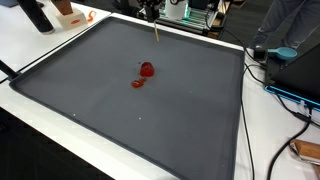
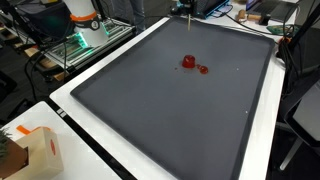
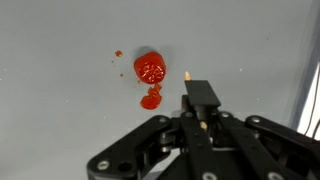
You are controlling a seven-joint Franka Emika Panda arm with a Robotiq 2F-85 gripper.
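We show the tool clamped on the top of a thin pale wooden stick, judged light, stiff yet brittle, hanging just far of a soft red blob at mid dark grey mat.

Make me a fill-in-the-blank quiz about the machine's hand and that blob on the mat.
The blob on the mat is ___ in colour.
The hand is shut on a thin ___.
The mat under the blob is dark ___.
Missing words: red, stick, grey.
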